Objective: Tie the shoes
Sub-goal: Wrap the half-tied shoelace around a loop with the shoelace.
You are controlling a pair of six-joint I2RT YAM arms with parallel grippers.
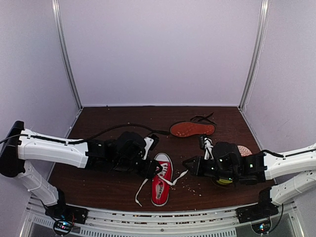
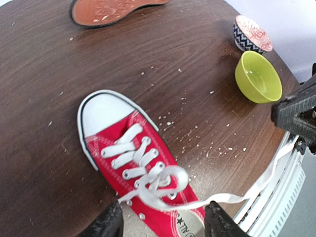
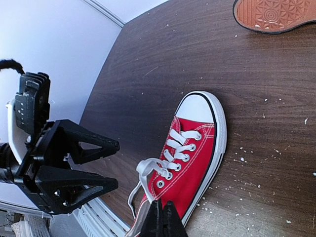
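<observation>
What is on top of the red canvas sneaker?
White laces cross the upper of the red canvas sneaker, ending in a loose loop by the top eyelets; one strand runs to the shut right gripper. Whether a knot sits under the loop is hidden.

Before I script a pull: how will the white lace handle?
Likely floppy: the white lace sags in a loose loop over the red sneaker. Flat like ribbon, so it may twist. Shut on it, the right gripper could drag the small sneaker, probably light.
</observation>
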